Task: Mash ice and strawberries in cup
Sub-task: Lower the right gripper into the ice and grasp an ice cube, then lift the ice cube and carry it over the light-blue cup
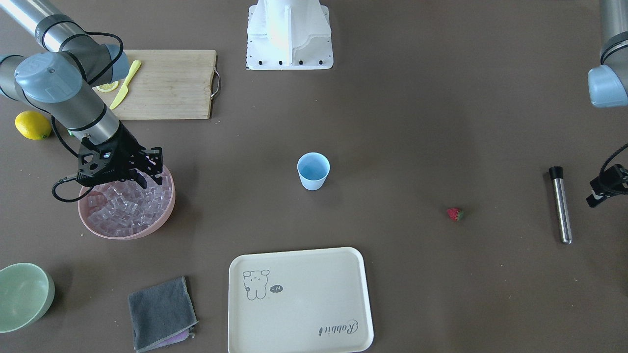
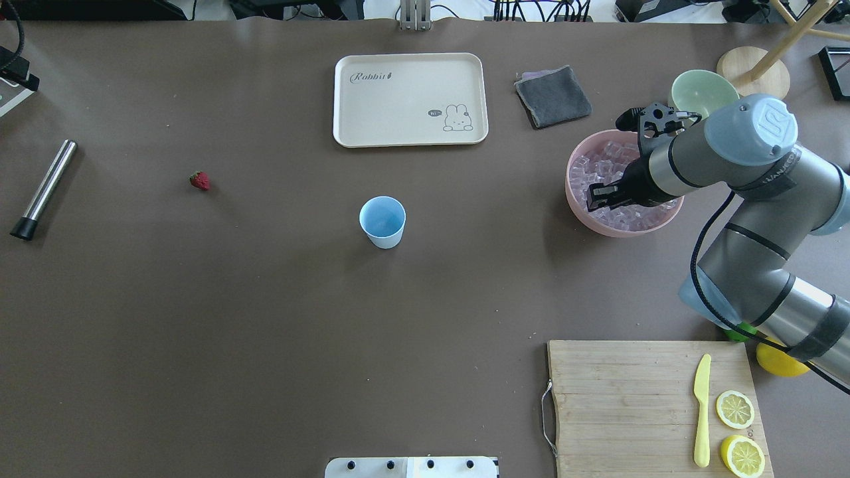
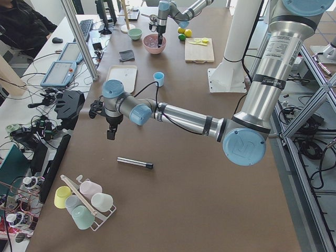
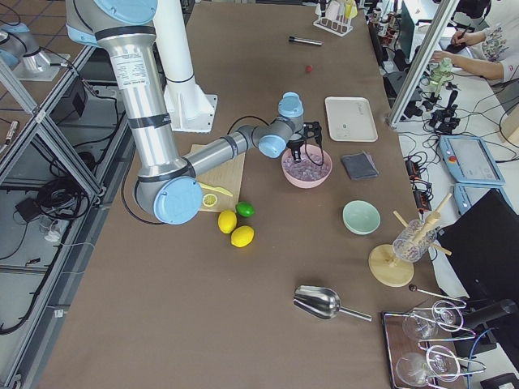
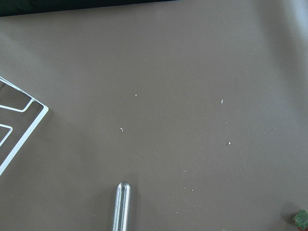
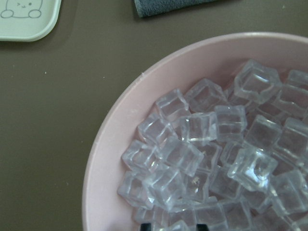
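**One cube, centred**

Whether the left gripper (image 3: 109, 135) is open or closed cannot be told; the strawberry (image 2: 199, 180) lies near it. The cup (image 2: 382, 222) is set well apart from the right gripper (image 2: 599, 197), whose jaws have closed over the ice (image 6: 202, 130), most likely on one cube.

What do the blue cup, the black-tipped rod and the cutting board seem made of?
Cup: probably plastic, matte, evenly light blue. Rod: likely polished metal, it shines silver; the black tip may be rubber or plastic. Cutting board: wood, pale and matte, with visible grain lines.
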Motion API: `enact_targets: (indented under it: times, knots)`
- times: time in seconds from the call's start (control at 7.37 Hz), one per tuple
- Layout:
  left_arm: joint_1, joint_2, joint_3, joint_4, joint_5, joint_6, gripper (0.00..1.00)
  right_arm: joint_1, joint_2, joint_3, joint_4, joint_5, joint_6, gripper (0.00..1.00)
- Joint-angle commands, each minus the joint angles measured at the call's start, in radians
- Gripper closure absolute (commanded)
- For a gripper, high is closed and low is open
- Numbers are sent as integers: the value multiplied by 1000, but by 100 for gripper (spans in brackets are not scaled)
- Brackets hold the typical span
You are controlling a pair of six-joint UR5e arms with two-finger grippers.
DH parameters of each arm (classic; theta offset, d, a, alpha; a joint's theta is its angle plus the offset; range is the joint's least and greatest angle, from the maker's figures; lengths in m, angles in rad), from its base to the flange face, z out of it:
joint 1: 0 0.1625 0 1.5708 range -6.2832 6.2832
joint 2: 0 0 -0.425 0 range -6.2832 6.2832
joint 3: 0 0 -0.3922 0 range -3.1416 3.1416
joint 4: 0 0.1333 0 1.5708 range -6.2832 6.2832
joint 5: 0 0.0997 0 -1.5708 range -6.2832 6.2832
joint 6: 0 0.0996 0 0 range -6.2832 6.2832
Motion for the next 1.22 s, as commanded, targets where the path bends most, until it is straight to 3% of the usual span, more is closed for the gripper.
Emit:
enact_targets:
  times: [0.0,0.27,0.68,0.95,1.09]
  knots:
    - [0,-5,2,0,0,0,2,2,-1,13,0,0,0,100]
    - [0,-6,1,0,0,-2,2,31,0,21,-1,20,-15,100]
    - [3,-9,1,0,1,-2,2,144,26,64,-59,158,-40,100]
    - [14,-17,-4,0,1,-28,2,132,220,70,-270,134,-28,100]
    - [21,-20,-4,0,1,-35,2,81,342,61,-403,77,-6,100]
